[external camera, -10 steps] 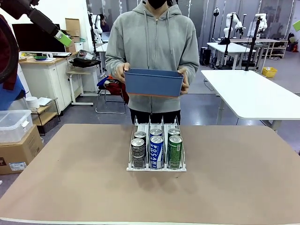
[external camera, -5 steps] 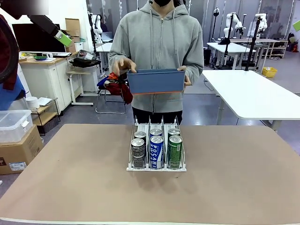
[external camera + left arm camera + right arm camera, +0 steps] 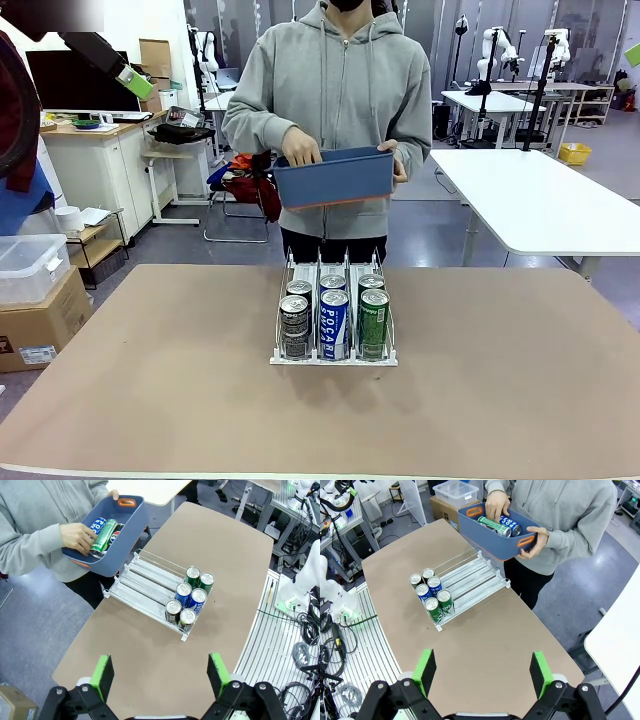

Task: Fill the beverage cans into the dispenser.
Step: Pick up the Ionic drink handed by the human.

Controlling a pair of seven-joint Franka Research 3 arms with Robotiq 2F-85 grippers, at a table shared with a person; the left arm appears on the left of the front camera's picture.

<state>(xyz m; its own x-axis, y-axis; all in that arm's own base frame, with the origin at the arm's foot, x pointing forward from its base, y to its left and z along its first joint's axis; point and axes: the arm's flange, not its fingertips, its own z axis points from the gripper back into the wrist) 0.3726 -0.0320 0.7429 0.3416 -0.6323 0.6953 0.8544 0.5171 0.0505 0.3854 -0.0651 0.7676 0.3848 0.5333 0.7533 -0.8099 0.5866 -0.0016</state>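
Since half a second ago the person's hand [image 3: 300, 150] has dropped from the rim of the blue bin [image 3: 330, 180] down into it, onto the loose cans [image 3: 104, 531] there, while the other hand keeps the bin up at the far side of the table [image 3: 150, 380]. The job looks partly done. The dispenser [image 3: 145, 579] stands mid-table with six cans, two per lane, all at the near end: dark in the left lane, blue in the middle, green on the right. The far stretch of every lane is free, and at least three cans, blue, green and dark, wait in the bin. Only "POCARI" can be read, white on the near blue can [image 3: 334, 322]; print on the dark and green ones is too small to read. The left gripper [image 3: 160, 666] and right gripper [image 3: 482, 669] hang high over the table, fingers spread wide, holding nothing.
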